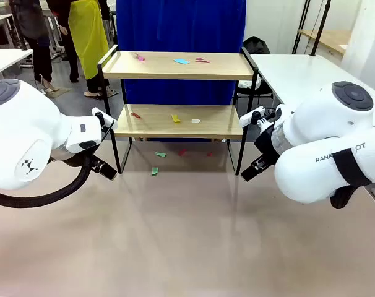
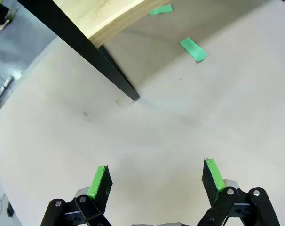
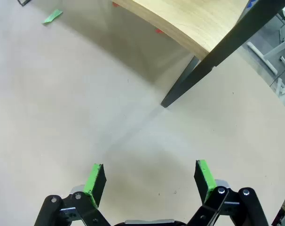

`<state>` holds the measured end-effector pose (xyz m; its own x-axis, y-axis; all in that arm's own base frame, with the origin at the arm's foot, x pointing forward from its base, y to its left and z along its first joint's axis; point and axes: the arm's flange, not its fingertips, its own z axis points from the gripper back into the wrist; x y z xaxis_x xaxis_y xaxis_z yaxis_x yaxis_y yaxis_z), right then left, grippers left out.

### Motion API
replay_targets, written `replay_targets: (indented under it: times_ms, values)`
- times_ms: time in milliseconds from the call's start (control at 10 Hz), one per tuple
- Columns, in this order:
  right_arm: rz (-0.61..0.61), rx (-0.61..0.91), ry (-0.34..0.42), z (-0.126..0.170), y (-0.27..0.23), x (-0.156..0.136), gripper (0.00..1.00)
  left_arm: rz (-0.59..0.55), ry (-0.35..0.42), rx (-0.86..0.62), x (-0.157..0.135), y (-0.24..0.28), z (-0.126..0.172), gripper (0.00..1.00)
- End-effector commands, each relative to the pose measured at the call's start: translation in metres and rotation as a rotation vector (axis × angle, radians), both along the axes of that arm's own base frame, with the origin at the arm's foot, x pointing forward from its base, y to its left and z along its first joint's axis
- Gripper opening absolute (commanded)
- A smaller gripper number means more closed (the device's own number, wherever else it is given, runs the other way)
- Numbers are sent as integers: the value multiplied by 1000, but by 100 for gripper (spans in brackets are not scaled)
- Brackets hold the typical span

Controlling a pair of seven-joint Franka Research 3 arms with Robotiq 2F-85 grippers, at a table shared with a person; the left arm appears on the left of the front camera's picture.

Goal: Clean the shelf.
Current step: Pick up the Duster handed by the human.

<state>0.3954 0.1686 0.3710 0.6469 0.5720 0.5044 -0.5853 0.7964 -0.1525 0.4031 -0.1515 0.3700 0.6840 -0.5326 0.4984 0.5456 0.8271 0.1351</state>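
The shelf (image 1: 178, 66) stands at the middle of the far side of the table, with two light wooden boards in a black frame. Small coloured paper scraps lie on its top board (image 1: 181, 61), on its lower board (image 1: 176, 118) and on the table beneath it (image 1: 155, 171). My left gripper (image 1: 110, 145) hangs open by the shelf's front left leg (image 2: 109, 70). My right gripper (image 1: 249, 143) hangs open by the front right leg (image 3: 194, 77). Both hover over bare tabletop, holding nothing. Green scraps (image 2: 193, 49) lie ahead of the left gripper (image 2: 156, 176). Beyond the right gripper (image 3: 152, 176) lie red scraps.
A blue curtain (image 1: 181, 25) hangs behind the shelf. A white table (image 1: 299, 71) stands at the back right. People (image 1: 85, 37) stand at the far left, away from the table. The beige tabletop (image 1: 187, 235) in front of the shelf is open.
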Motion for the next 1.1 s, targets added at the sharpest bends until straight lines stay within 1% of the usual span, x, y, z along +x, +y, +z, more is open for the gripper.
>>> replay_targets:
  times_ms: [0,900,1000]
  values:
    - [0,0,0,0,0,0,100,0,0,0,0,0,0,100]
    - [0,-1,0,0,0,0,100,-1,0,0,0,-1,0,100]
    - [-5,6,-37,23,-3,6,100,-24,19,-36,9,6,22,100]
